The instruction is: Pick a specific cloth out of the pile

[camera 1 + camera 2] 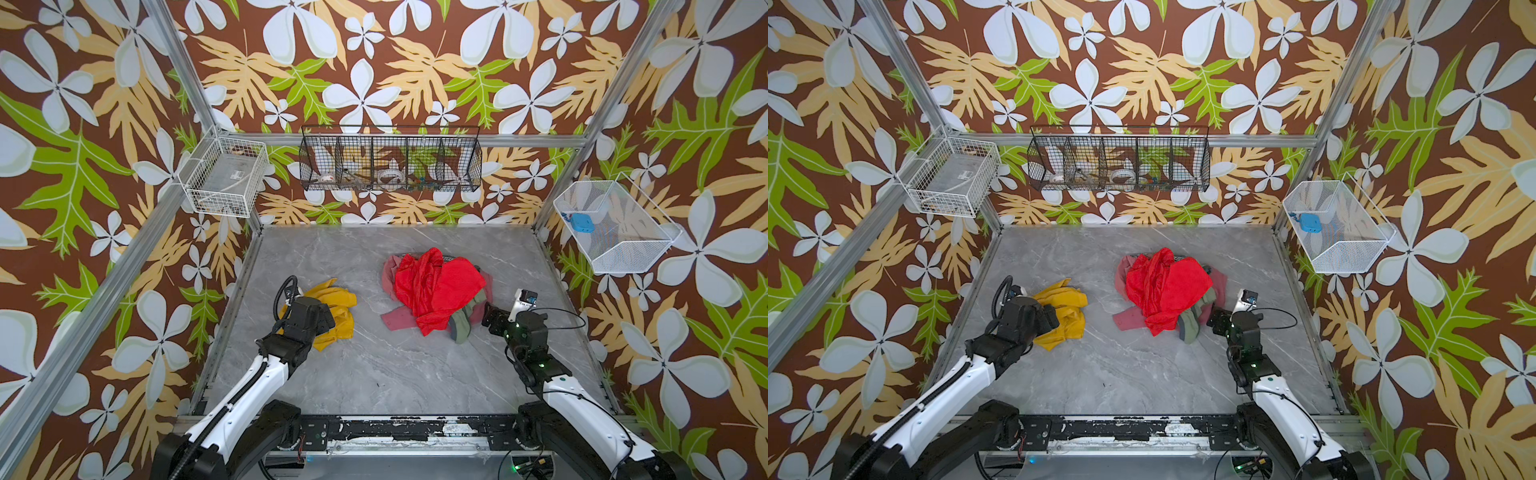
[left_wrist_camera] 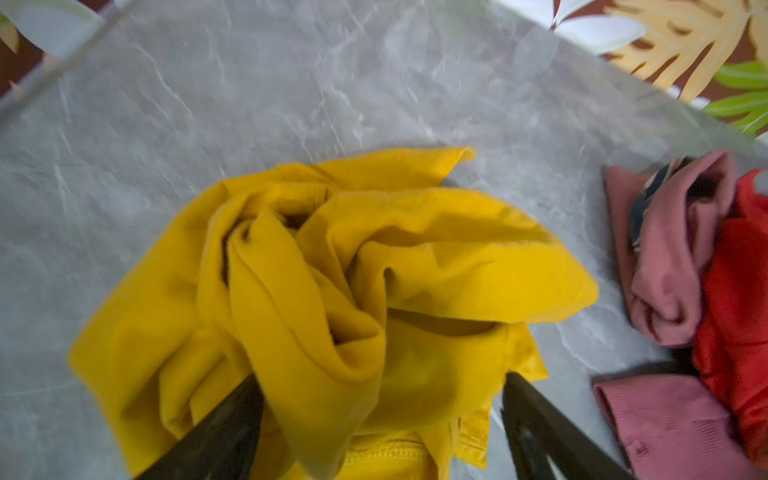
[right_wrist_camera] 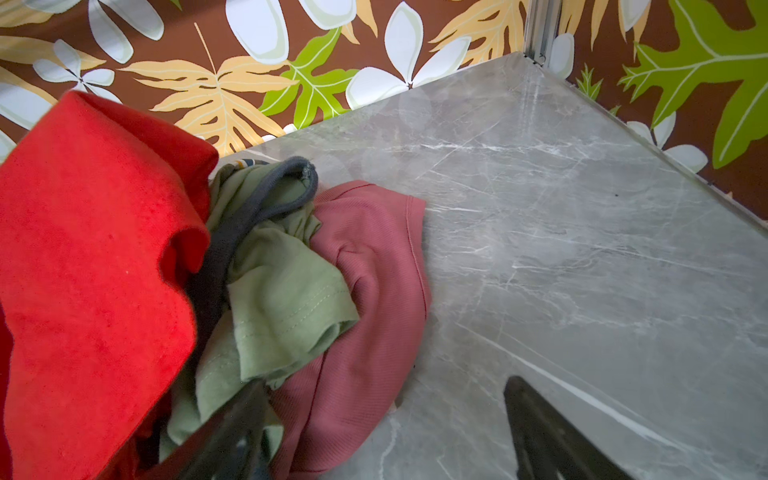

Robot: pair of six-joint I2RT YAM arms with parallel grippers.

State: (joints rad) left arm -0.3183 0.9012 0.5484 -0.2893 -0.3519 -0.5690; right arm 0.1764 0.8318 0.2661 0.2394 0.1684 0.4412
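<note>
The mustard-yellow cloth (image 1: 340, 309) (image 1: 1069, 305) lies crumpled on the left of the grey marble table (image 1: 374, 374), apart from the pile. My left gripper (image 1: 328, 319) (image 2: 380, 378) hangs over its near side, open. In the left wrist view the jaws stand wide, with a loose fold of the cloth (image 2: 374, 257) between them. The pile (image 1: 436, 286) (image 1: 1167, 286) sits right of centre: bright red on top, with dusty pink (image 3: 374, 270) and grey-green (image 3: 282, 291) pieces. My right gripper (image 1: 486, 313) (image 3: 384, 384) is open at the pile's right edge. One jaw is over the cloths, the other over bare table.
A white wire basket (image 1: 224, 174) hangs at the back left. A black wire rack (image 1: 390, 160) is on the back wall, and a white mesh basket (image 1: 615, 226) with a blue item is on the right wall. Aluminium posts frame the table.
</note>
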